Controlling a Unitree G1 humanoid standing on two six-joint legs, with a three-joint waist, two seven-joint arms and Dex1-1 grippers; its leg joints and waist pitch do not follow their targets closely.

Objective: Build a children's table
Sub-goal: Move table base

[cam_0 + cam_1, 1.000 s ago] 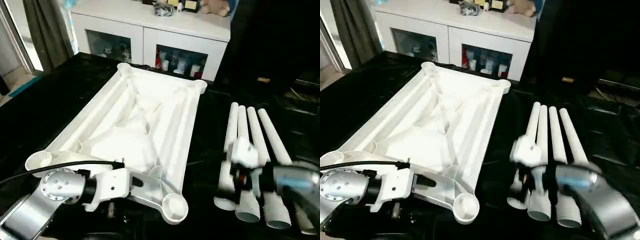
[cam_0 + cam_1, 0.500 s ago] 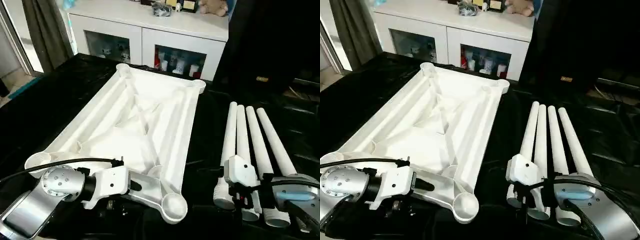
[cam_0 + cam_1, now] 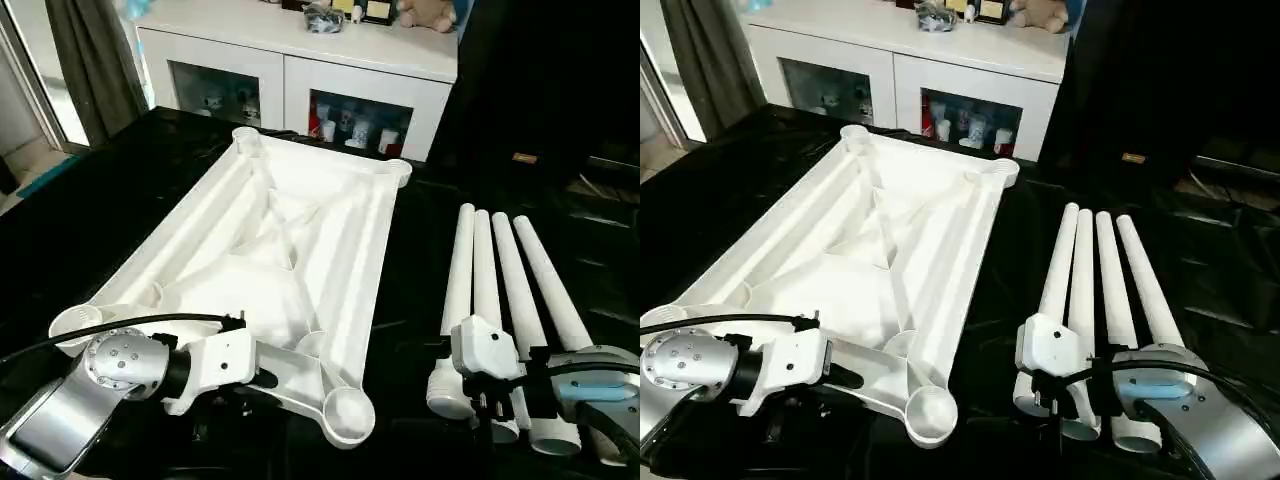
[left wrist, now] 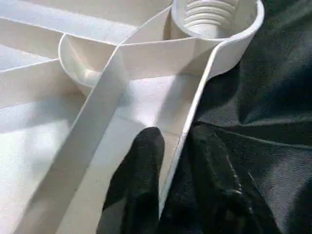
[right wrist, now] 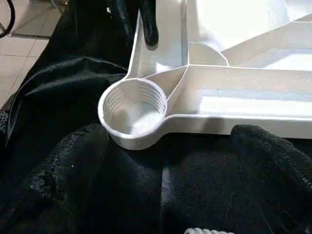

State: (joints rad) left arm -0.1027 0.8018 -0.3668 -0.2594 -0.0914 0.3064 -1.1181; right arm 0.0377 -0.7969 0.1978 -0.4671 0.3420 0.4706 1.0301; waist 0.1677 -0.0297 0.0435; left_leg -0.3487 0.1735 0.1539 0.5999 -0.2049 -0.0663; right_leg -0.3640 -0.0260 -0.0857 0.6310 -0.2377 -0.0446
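You're at the set-up step: top not yet gripped, no leg fitted yet. The tabletop lies upside down, ribs up, on the black-draped desk, its far end toward the white cabinet. The four legs lie side by side on the cloth to the robot's right, just apart from the top, wide threaded ends toward you.

Left gripper: jaws straddle the thin rim wall at the near short edge, one black finger inside on the white floor, the other outside over the cloth. They're still closing onto that rim, so I don't read it as a pinch on the top yet.

Right gripper hangs low over the near ends of the legs, jaws spread wide, nothing in them.

Next, as I judge it: drop the right jaws round one leg, close, lift, tip it upright, and bring its threaded end to the near-right corner socket while the left keeps the top from sliding. Alignment w/ the thread looks like the fussy bit later.

Views: the head pair gives you the layout, but the left gripper's white housing hides much of its jaws. The left wrist view shows the fingers either side of the rim. The right wrist view shows the socket's inner thread rings clearly, plus the left fingers at the rim beyond it.
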